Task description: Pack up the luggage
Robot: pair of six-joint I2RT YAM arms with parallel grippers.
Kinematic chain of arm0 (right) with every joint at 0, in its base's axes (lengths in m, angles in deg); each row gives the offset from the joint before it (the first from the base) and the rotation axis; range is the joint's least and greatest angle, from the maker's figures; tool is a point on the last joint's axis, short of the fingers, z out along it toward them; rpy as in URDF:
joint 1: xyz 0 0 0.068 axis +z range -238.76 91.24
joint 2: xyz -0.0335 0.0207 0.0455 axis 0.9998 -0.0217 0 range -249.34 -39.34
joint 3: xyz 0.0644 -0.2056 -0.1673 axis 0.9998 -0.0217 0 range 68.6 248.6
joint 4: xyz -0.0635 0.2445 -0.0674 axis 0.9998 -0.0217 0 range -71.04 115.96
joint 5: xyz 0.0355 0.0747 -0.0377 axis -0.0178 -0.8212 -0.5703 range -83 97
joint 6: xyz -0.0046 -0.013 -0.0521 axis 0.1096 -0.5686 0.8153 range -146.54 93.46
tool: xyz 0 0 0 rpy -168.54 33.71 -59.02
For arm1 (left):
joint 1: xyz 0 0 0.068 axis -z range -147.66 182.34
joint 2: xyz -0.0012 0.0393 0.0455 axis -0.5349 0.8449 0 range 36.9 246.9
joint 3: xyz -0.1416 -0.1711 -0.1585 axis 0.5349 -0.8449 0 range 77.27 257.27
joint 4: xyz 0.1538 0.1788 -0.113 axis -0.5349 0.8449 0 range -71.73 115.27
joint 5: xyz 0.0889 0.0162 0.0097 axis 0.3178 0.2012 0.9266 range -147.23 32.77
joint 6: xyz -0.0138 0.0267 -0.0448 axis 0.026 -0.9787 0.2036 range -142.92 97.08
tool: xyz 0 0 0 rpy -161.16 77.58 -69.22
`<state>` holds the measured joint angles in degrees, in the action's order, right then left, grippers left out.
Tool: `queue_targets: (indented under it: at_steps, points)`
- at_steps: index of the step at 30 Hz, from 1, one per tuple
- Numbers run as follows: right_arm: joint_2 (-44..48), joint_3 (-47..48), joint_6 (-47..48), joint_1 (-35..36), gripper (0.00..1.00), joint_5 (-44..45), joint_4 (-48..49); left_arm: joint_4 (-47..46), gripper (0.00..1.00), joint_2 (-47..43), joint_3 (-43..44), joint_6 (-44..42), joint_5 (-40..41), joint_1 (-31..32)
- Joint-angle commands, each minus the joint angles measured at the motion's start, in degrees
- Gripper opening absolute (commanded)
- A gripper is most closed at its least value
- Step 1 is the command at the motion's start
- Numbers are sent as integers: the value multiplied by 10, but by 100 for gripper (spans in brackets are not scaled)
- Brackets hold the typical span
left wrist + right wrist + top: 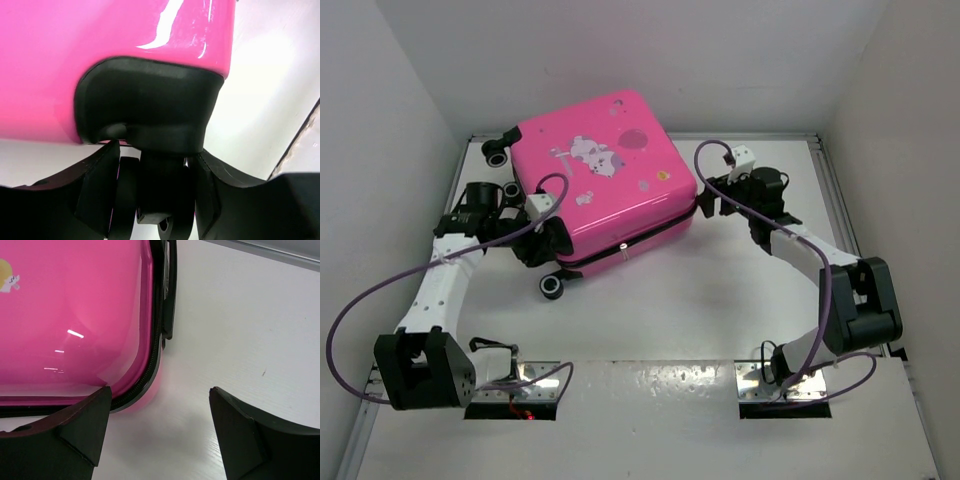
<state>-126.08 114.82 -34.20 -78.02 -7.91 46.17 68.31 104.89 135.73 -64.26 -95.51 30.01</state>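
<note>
The luggage (605, 175) is a hot-pink hard-shell suitcase with a white cartoon print. It lies shut and flat on the white table, turned at an angle. My left gripper (542, 243) is at its near-left corner. In the left wrist view the fingers (100, 190) are shut on either side of a black wheel (165, 200) under the pink shell (100, 30). My right gripper (708, 203) is open and empty at the right corner. In the right wrist view (160, 435) the pink shell (65, 315) and black zipper (152, 360) lie by the left finger.
Another black wheel (552, 286) sticks out at the suitcase's near corner and one (498, 155) at the far left. White walls close in the table on three sides. A metal rail (840, 200) runs along the right edge. Purple cables loop off both arms.
</note>
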Motion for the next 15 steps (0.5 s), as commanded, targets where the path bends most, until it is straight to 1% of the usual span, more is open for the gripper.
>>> queue_targets:
  at_steps: [1,2,5,9,11,14,15]
  points:
    - [26,34,6,7,79,19,6,-129,0,-4,-11,-15,-99,-42]
    - [30,34,11,7,79,28,4,-136,0,-4,-11,-15,-136,-61]
    - [38,41,14,7,79,44,-6,-148,0,-9,-5,11,-194,-97]
    - [44,49,22,9,79,69,-24,-155,0,-3,5,17,-243,-131]
    - [45,54,26,5,79,75,-29,-155,0,-3,5,9,-256,-137]
    - [45,58,25,4,80,77,-38,-155,0,-3,0,-14,-250,-151]
    - [41,60,11,4,80,78,-39,-155,0,-3,0,-20,-250,-157]
